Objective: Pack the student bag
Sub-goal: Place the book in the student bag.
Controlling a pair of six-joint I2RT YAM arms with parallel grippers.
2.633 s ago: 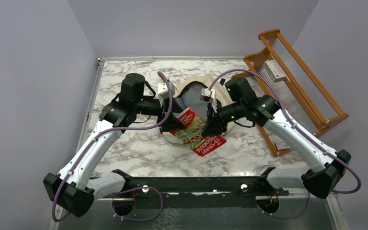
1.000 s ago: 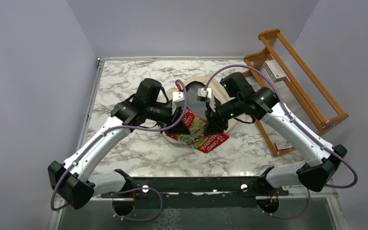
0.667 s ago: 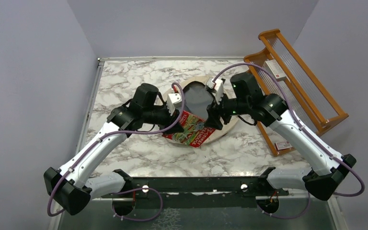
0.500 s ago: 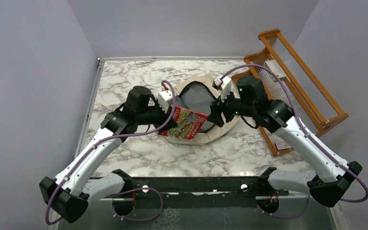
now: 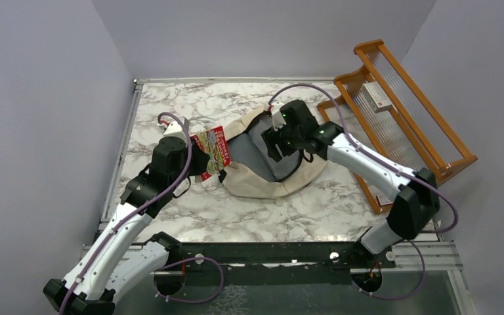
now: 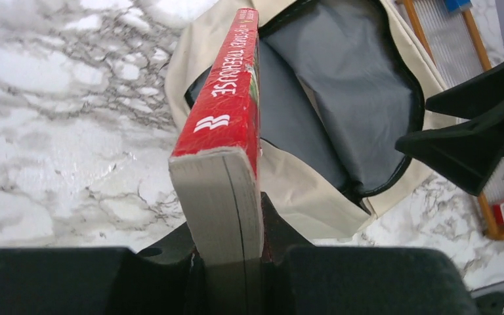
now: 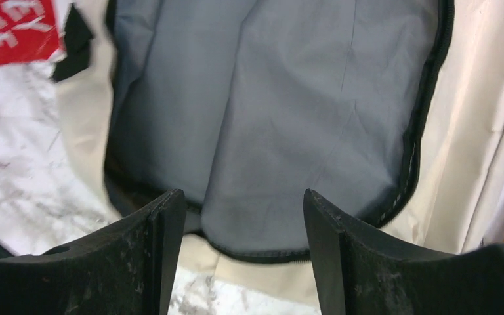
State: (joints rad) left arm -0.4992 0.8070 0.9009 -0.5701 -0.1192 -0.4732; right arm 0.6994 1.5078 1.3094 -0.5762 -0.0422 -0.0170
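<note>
At the left of the marble desk point(image 5: 170, 111), a red book point(image 5: 214, 148) is gripped by the left jaws, which are closed narrowly on its near end. In the left wrist view the page block is seen clamped between them, and the book is carried with its cover uppermost. It is held above the desk just beside the left edge of the bag point(image 5: 256, 182), with its far end pointed toward the opening. No part of it can be seen inside.

The bag is laid flat at the middle of the desk. Its main zip is undone and its mouth is spread, so the grey lining is exposed. Nothing is seen in the compartment, as far as it shows.

Over that opening the right jaws are held wide apart with nothing between them. The rim is not touched by them.

At the far right a wooden rack point(image 5: 426, 118) is leaned against the wall, with a small box point(image 5: 375, 96) lying on it.

The packing is judged to be barely begun: the bag has been opened and a book is in hand, but nothing has been put in yet. The book remains to be slid in, and the zip probably remains to be closed. Whether other items are also meant to go in cannot be told.
</note>
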